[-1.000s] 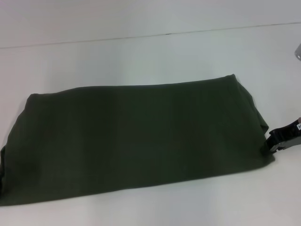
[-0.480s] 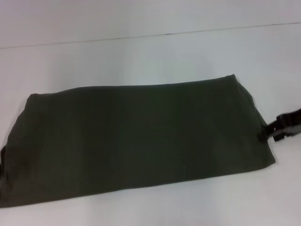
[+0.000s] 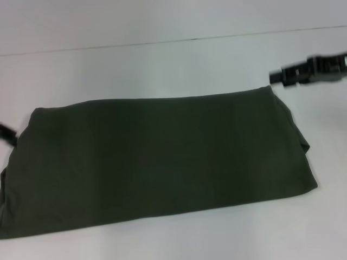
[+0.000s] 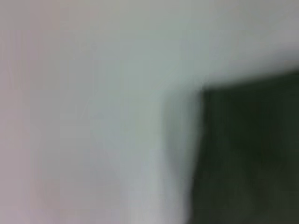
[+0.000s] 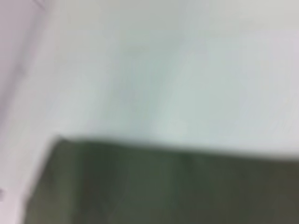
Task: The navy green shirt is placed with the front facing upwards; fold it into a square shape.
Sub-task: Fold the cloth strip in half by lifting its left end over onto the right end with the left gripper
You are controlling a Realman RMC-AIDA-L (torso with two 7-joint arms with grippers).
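Shirt (image 3: 157, 162): long folded band, centre of surface (image 3: 162, 59). Right gripper (image 3: 279, 77) at 2 o'clock, left gripper (image 3: 12, 138) at 9; finger states untellable. Step: regrasping ends; next, fold ends together.

"What sort of room is this, would you say?"

"Hard to call it a home. Looks like a test bench to me. The surface (image 3: 162, 59) is plain white all over, with one thin seam running across the far side."

"Anything else that gives it away?"

"Just one olive shirt (image 3: 157, 157) laid flat on it, and a black robot tool (image 3: 284, 77) over its far right corner. Beyond that, I can't tell."
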